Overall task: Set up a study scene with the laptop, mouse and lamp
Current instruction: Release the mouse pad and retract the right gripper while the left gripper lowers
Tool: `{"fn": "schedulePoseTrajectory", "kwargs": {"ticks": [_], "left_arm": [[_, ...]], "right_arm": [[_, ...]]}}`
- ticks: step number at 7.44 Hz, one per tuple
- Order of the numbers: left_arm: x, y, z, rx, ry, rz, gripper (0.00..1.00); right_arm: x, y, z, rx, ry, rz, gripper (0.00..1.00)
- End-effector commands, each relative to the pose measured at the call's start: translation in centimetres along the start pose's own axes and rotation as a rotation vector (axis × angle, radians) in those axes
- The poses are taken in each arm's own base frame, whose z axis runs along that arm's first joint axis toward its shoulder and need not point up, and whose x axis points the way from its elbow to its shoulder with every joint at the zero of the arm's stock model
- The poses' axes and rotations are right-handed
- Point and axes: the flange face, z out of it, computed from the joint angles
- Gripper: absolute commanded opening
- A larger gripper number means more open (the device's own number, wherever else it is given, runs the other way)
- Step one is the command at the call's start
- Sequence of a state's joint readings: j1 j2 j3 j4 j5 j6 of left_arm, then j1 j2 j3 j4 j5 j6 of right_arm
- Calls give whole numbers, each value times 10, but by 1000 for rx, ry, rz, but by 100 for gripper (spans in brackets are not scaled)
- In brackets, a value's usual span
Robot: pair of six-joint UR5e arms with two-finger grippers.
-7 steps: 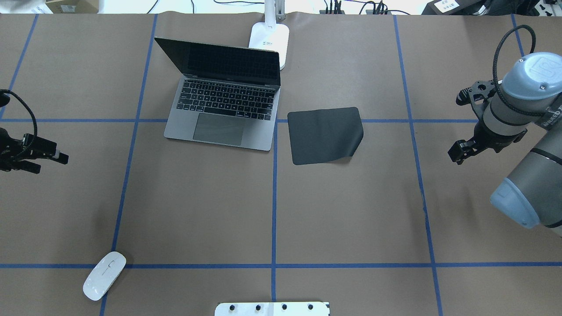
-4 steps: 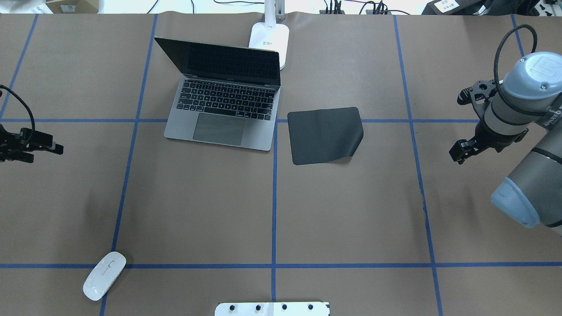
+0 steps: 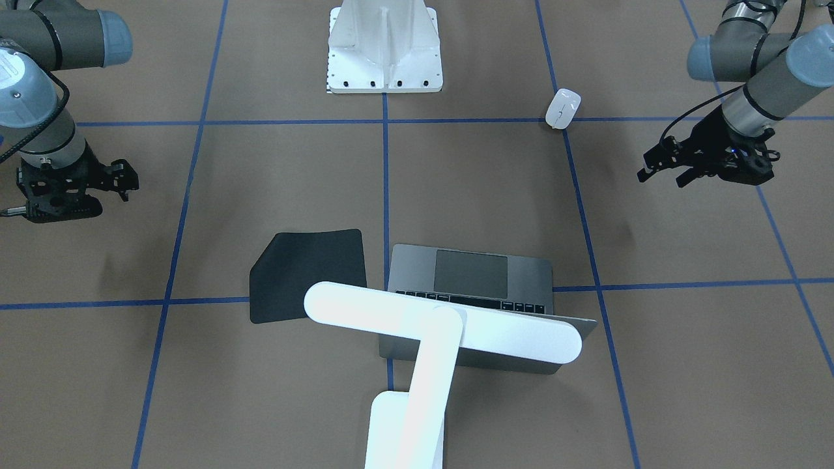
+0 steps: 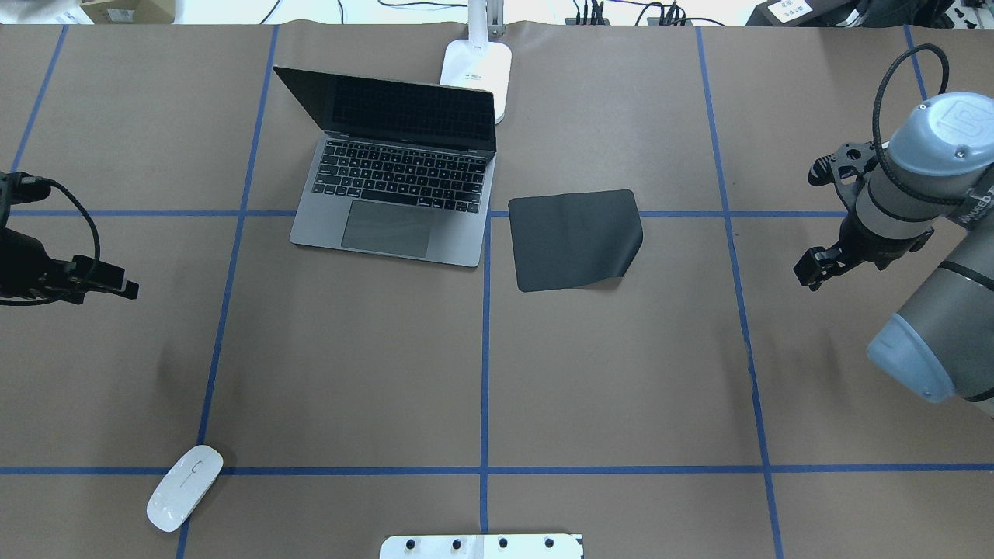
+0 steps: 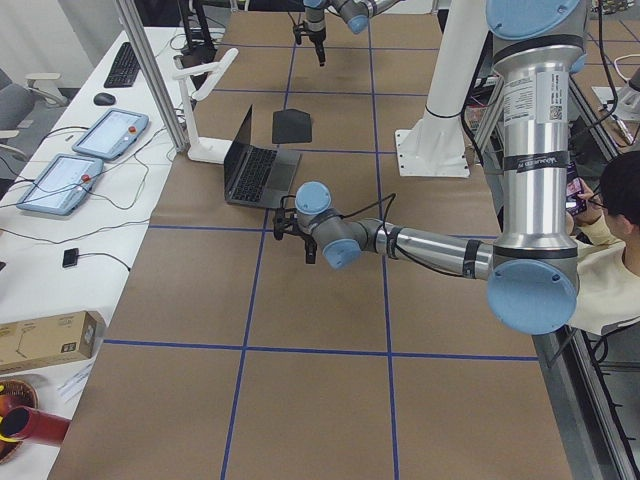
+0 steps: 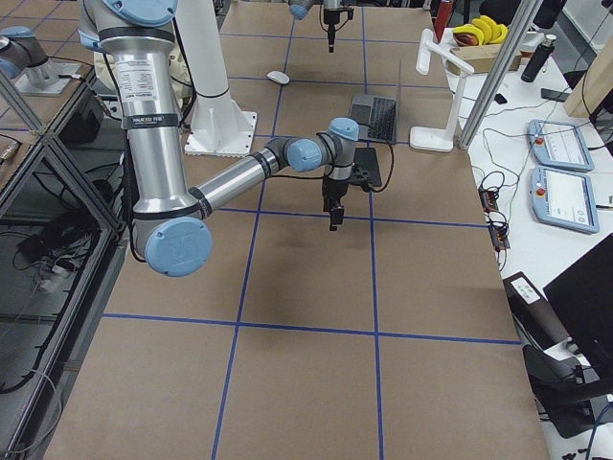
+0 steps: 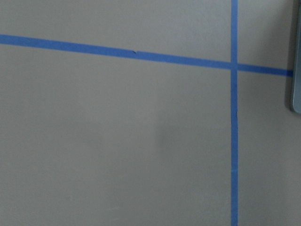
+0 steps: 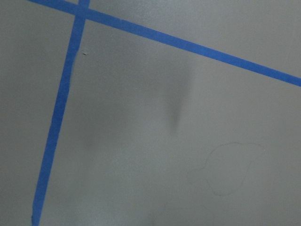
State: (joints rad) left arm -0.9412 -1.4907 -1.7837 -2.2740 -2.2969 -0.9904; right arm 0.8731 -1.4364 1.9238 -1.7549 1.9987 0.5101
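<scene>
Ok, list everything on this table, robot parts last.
laptop: one, space-grey, open, far side, centre-left.
mouse: one, white, robot's near left, at a tape crossing.
desk lamp: one, white, behind the laptop.
mat: one, black, right of the laptop.
table: one, brown, blue tape grid.
pedestal: one, white, near edge, centre.
left gripper: one, black, open, over bare table.
right gripper: one, black, open, over bare table.

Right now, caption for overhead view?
Open laptop, lamp, black mat, stray white mouse; left hand and right hand empty.
</scene>
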Motion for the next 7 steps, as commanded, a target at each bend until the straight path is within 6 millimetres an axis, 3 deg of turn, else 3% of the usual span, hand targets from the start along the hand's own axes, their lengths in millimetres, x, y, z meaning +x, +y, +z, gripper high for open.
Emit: {"fn": "schedulePoseTrajectory", "kwargs": {"ticks": [1, 2, 3, 5, 7], "left_arm": [[40, 9, -26, -22, -27, -25, 99], [50, 12, -35, -31, -37, -37, 99], [59, 15, -35, -32, -31, -17, 100], [83, 35, -11, -51, -48, 83, 100], [89, 46, 0, -78, -45, 247, 100]], "right_arm": [[0, 0, 1, -2, -1, -1, 100], [3, 0, 2, -9, 4, -25, 100], [23, 1, 10, -33, 6, -61, 100], [72, 3, 21, -67, 1, -103, 100], [114, 3, 32, -92, 7, -137, 100]]}}
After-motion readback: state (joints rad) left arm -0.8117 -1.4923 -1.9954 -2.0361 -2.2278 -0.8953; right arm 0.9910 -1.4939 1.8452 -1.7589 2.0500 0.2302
